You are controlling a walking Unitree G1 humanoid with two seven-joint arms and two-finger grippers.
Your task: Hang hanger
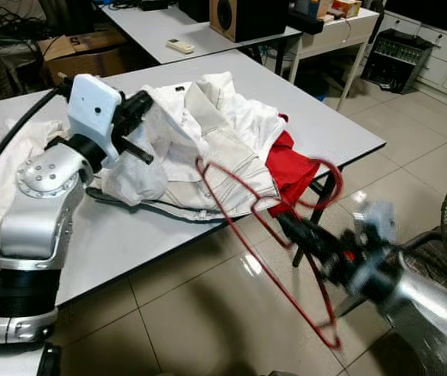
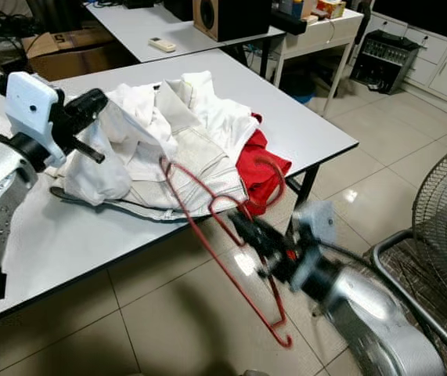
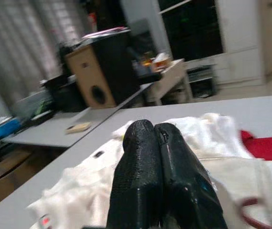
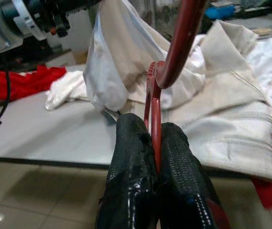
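The right gripper [image 4: 157, 143] has its two black fingers pinched on the red hanger [image 1: 274, 243], gripping it by the stem just under the hook; the hanger hangs off the near edge of the desk [image 1: 129, 235], its far shoulder lying against the cream garment [image 1: 215, 168] near that edge and its lower part dangling over the tiled floor [image 1: 207, 313]. The left gripper [image 1: 133, 117] is up over the pile of clothes, its fingers pressed together with a fold of white cloth [image 1: 133, 176] draped below them; whether they are truly pinching that cloth or only resting in it I cannot tell. A red garment [image 1: 290, 168] spills over the desk's right-hand near corner. The step in hand looks like getting the hanger into the cream garment, before anything is hung up. The next move would call for the left arm to lift and open the collar while the right arm steers one shoulder of the hanger inside, keeping its pinch firm so the thin wire does not twist or slip.
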